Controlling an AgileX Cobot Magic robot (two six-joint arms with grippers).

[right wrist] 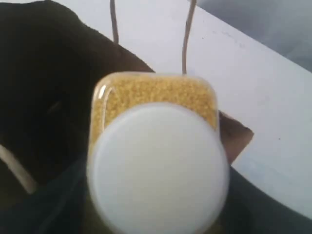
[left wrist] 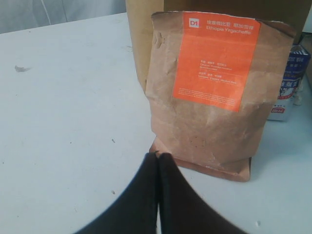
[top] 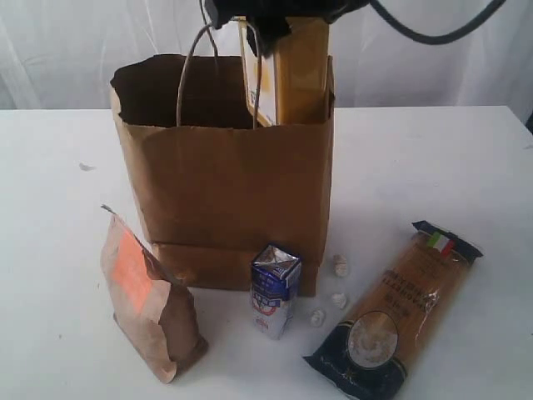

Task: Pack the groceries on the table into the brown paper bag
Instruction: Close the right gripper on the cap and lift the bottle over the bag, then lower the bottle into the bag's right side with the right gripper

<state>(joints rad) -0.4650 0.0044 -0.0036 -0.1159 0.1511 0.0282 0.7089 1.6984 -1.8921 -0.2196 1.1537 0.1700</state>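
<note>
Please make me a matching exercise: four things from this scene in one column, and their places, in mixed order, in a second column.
1. pouch with orange label
2. small carton
3. pasta packet
4. clear jar

a. lying flat on the table, right side of the exterior view
b. in the open top of the brown paper bag
c. standing, left side of the exterior view
d. standing in front of the bag, near the middle

Pairs: 1-c, 2-d, 3-a, 4-b

The brown paper bag (top: 225, 183) hides the lower half of the clear jar of yellow grains (top: 300, 75), and the exterior view's top edge crops the right gripper (top: 283, 21) at its top. The long pasta packet (top: 391, 317) is clipped by the bottom edge; white bits (top: 340, 267) beside it are too small to identify.
</note>
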